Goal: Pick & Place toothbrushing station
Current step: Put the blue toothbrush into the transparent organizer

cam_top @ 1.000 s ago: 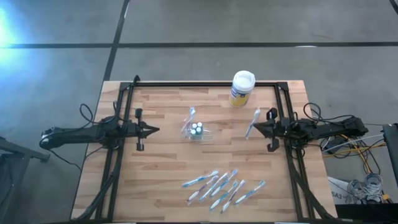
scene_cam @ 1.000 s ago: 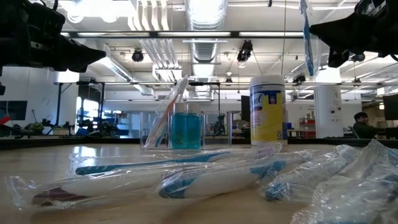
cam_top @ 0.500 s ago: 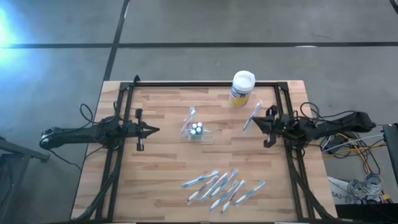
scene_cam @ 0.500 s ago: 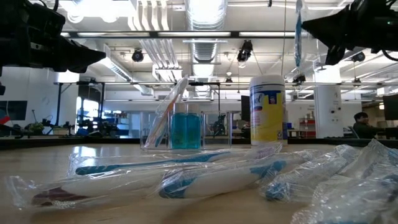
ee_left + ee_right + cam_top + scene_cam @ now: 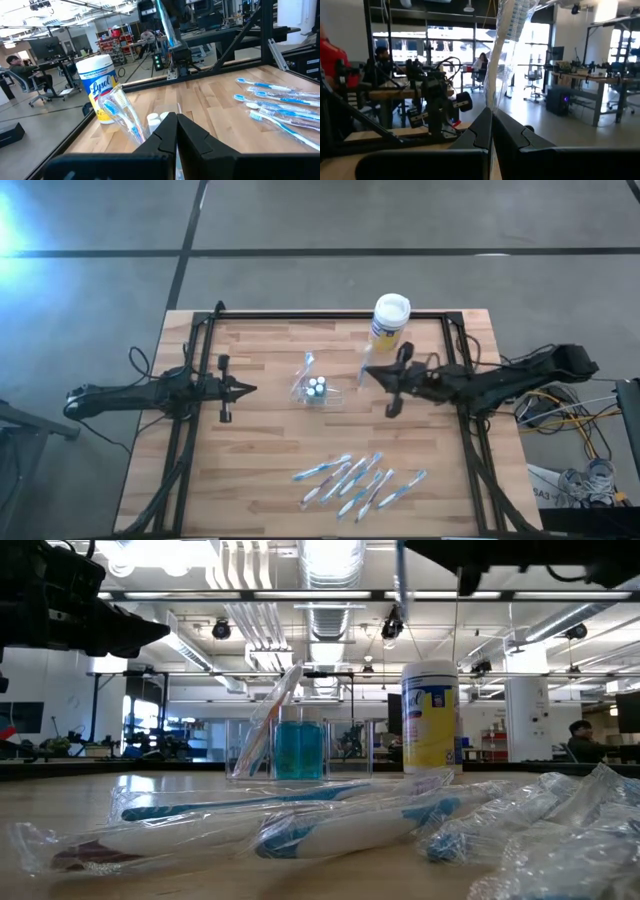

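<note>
Clear holder (image 5: 318,390) sits mid-counter (image 5: 260,440) (one brush inside). Right hand (image 5: 364,373), just beside it, pinches a wrapped brush (image 5: 506,45); left hand (image 5: 250,389) waits closed, empty.

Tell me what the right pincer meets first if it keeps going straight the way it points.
Probably nothing on the table: the right pincer, shut on a wrapped toothbrush, points leftward towards the clear holder, but it is higher, so it should pass above.
</note>
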You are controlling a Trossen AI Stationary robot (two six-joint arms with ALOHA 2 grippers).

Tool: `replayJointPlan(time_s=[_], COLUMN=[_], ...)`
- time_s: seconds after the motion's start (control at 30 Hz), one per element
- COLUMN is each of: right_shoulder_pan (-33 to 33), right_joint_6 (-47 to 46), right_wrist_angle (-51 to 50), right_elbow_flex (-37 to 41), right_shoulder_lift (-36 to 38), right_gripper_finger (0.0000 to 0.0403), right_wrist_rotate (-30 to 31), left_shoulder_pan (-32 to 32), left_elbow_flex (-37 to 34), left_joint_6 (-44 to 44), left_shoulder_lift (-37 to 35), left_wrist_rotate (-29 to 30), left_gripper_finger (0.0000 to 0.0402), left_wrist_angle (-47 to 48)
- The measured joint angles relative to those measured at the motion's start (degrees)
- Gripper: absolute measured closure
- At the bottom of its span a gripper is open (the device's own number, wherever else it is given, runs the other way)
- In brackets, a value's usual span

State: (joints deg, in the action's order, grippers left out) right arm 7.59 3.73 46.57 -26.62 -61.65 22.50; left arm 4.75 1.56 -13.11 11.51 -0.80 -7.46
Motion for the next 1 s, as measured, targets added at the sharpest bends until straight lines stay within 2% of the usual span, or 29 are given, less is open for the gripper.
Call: replayJointPlan(time_s=[0.13, 0.33, 0.6, 1.0], right_shoulder_pan=[-1.51, -4.51, -5.82, -5.72], right_joint_6=[2.14, 1.99, 0.02, -2.16], right_wrist_angle=[2.03, 9.22, 10.33, 19.08], right_elbow_flex=[-5.38, -8.13, -9.07, -7.98], right_shoulder_lift=[-7.78, -17.31, -24.33, -34.83], right_gripper_finger=[0.0395, 0.0395, 0.0395, 0.0395], right_wrist_rotate=[-2.88, -6.04, -5.72, -0.65], left_shoulder_pan=[-0.01, -0.04, -0.04, 0.01], left_elbow_flex=[0.00, 0.00, 0.00, 0.00], left_joint_6=[0.01, 0.01, 0.01, 0.05], left_shoulder_lift=[-0.02, -0.02, -0.02, 0.00], left_wrist_rotate=[0.00, 0.00, 0.00, 0.00], left_gripper_finger=[0.0392, 0.0392, 0.0392, 0.0392], left_wrist_angle=[0.10, 0.52, 0.81, 1.56])
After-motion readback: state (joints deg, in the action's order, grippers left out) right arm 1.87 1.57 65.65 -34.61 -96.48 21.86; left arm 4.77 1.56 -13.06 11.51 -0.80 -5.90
